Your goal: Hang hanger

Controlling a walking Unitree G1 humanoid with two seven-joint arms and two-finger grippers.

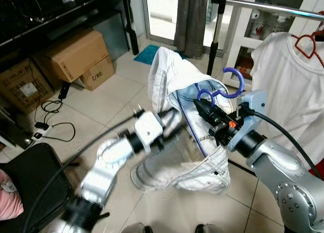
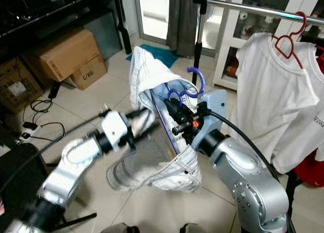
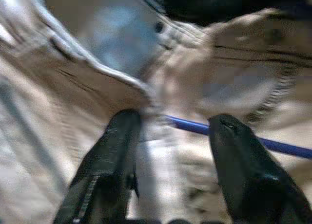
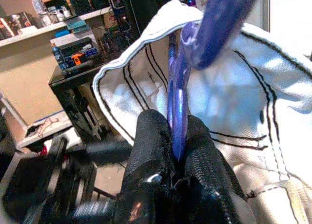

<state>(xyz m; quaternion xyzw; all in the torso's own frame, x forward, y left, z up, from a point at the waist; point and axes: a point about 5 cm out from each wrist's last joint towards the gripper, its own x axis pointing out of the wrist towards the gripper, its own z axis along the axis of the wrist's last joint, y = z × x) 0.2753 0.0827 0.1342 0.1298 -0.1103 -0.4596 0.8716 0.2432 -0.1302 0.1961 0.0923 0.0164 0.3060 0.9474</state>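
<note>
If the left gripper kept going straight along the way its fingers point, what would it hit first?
Most likely the white garment, with the hanger's blue bar crossing right past the fingertips. The left gripper is open, and the fabric fills the gap ahead. Motion blur leaves it unclear whether cloth or bar comes first.

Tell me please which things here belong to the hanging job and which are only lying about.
Belonging to the job:
blue hanger, pinched in the right gripper
pale trousers draped on it
left gripper, open against the trousers
clothes rail

Only lying about:
cardboard boxes
white T-shirt on a red hanger
cables on the floor
teal mat
</note>
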